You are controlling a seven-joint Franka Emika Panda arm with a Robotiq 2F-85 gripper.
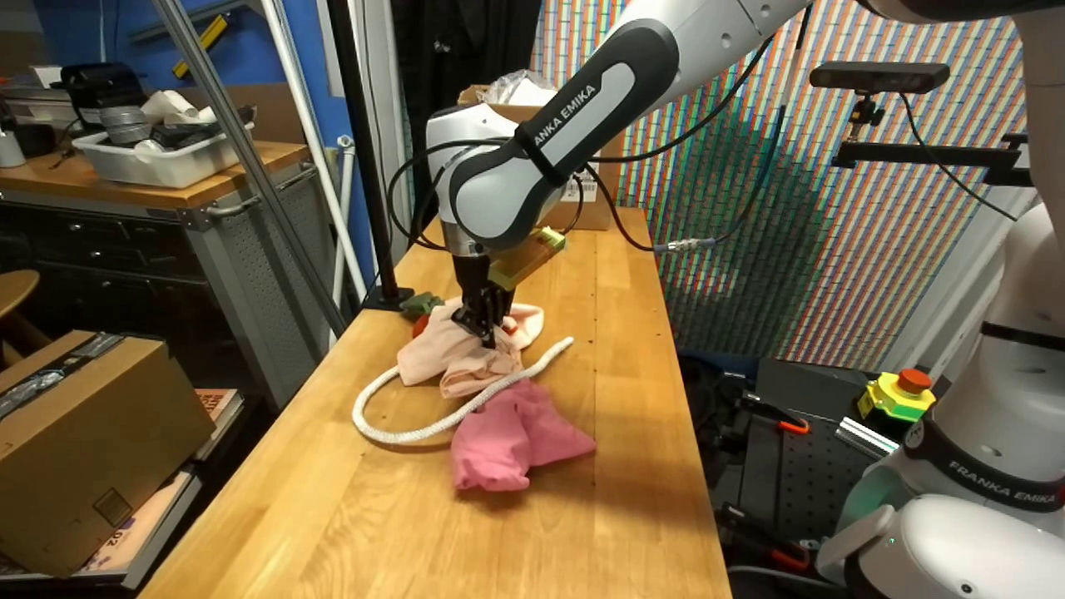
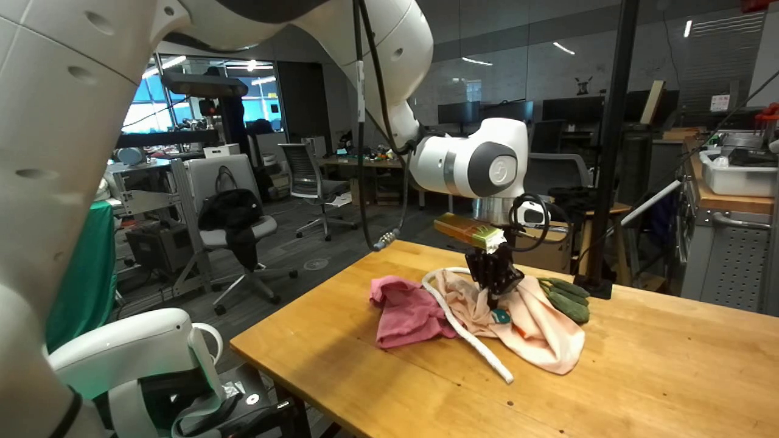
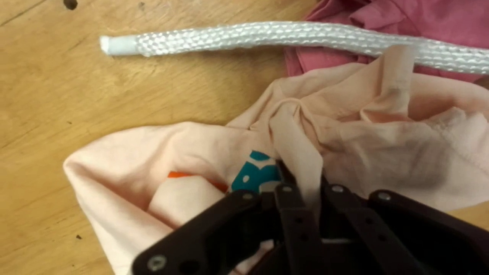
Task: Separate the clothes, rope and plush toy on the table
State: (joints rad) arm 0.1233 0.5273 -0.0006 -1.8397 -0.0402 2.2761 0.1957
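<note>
Nearest the camera in an exterior view, at far left, is the arm link (image 2: 67,140); it stands well apart from the cloths, and no hazard is noted there.

Next, the pink cloth (image 2: 411,313) lies bunched on the table (image 2: 645,371), its right part crossed by the rope (image 2: 465,334). Cause for concern: a pull on either could drag the other by friction.

The rope shows one end free on the table. The other end is out of sight, probably beneath the peach cloth (image 2: 544,334); if so, lifting that cloth would carry the rope up or tangle it. In the wrist view a peach flap overlaps the rope; contact cannot be confirmed.

The gripper (image 2: 494,299) is down in the peach cloth, jaws closed, with a narrow fold pinched between them. Slippage is judged possible: the bite is thin, and any snag on the rope would strain it.

At right, the green toy (image 2: 569,301), presumably the plush, sits against the peach cloth, part of it possibly covered. A low sideways drag could sweep it along. It could equally be shoved into the post (image 2: 611,152), whose foot stands just beside it.
</note>
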